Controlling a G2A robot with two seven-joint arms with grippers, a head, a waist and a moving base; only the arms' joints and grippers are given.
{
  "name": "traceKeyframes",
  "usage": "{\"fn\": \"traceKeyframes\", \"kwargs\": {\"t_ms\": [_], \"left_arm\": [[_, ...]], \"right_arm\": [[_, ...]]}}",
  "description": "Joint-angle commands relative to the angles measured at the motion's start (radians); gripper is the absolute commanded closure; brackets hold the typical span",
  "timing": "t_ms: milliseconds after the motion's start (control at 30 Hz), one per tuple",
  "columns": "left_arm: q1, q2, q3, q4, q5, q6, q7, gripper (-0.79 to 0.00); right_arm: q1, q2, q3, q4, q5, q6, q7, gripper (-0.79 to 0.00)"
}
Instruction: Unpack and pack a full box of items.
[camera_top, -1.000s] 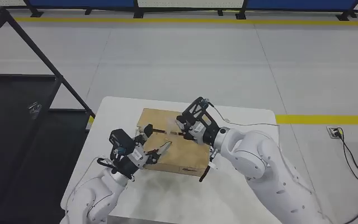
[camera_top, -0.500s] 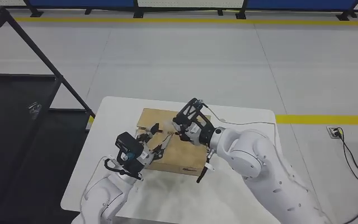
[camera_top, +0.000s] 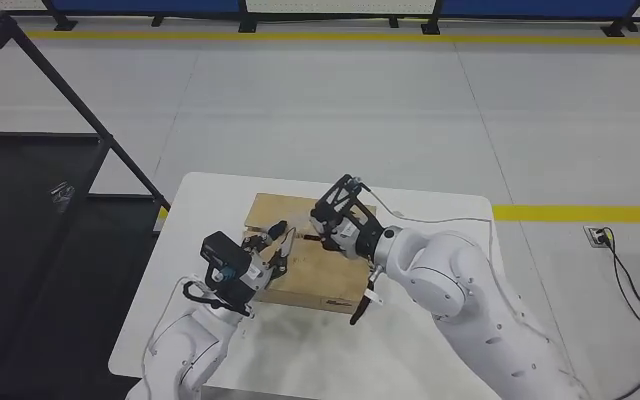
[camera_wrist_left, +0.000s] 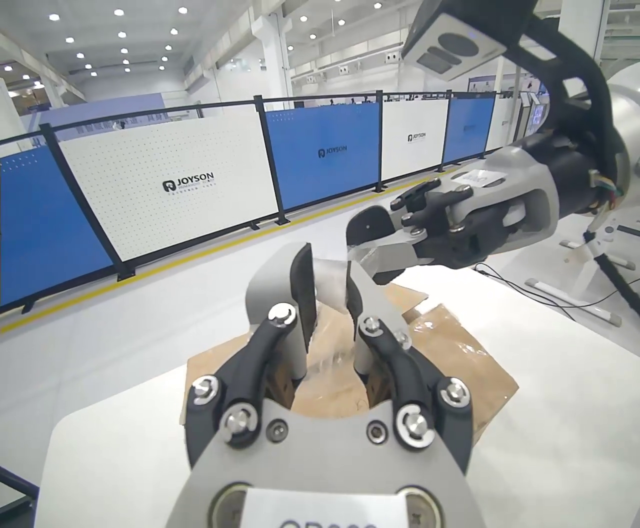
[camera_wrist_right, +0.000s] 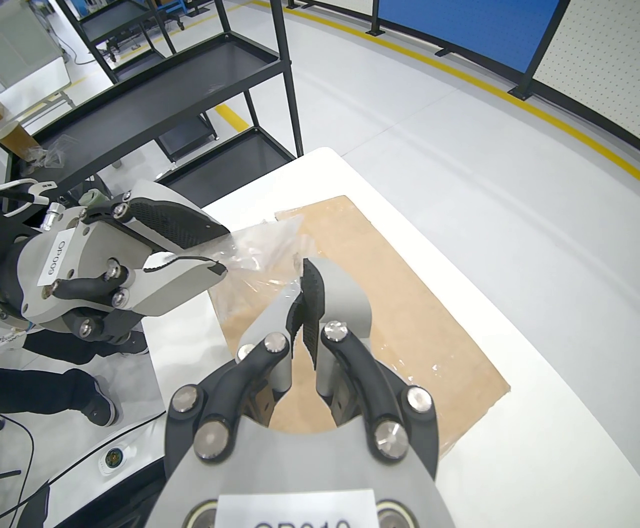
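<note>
A flat brown cardboard box (camera_top: 335, 283) lies on the white table (camera_top: 430, 340), with clear tape across its top. A strip of clear film (camera_top: 300, 238) is lifted off the box's far left part and held by my right gripper, reaching between the left one's open jaws. My left gripper (camera_top: 283, 241) is closing on one end of the film (camera_wrist_left: 330, 272), with its jaws still apart. My right gripper (camera_top: 318, 234) is shut on the other end, just above the box (camera_wrist_right: 390, 300). In the right wrist view its fingertips (camera_wrist_right: 305, 290) pinch the film (camera_wrist_right: 265, 250), and the left gripper (camera_wrist_right: 222, 252) faces them closely.
A black metal shelf rack (camera_top: 60, 250) stands left of the table. A thin cable (camera_top: 445, 222) runs over the table's far right part. Blue and white fence panels (camera_wrist_left: 325, 155) stand beyond the floor.
My left gripper has turned a little, and its jaws have moved closer together. The right gripper shifted slightly left, and the film between them is shorter.
</note>
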Motion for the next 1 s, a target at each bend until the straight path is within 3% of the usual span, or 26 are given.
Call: {"fn": "traceKeyframes", "kwargs": {"t_ms": [0, 200, 367, 967], "left_arm": [[0.004, 0.001, -0.006, -0.003, -0.01, -0.007, -0.003, -0.185], [0.007, 0.005, -0.02, -0.006, -0.028, -0.031, -0.011, -0.166], [0.0, 0.006, -0.024, -0.002, -0.037, -0.023, -0.01, 0.0], [-0.007, 0.014, -0.078, 0.004, -0.093, -0.022, -0.017, 0.0]], "right_arm": [[0.002, -0.001, 0.002, 0.002, 0.0, 0.002, 0.003, 0.0], [0.009, -0.004, 0.001, 0.01, -0.004, 0.015, 0.012, 0.0], [0.011, -0.006, 0.002, 0.019, -0.006, 0.015, 0.011, 0.0], [-0.005, -0.003, 0.047, 0.028, -0.008, -0.017, 0.0, 0.0]]}}
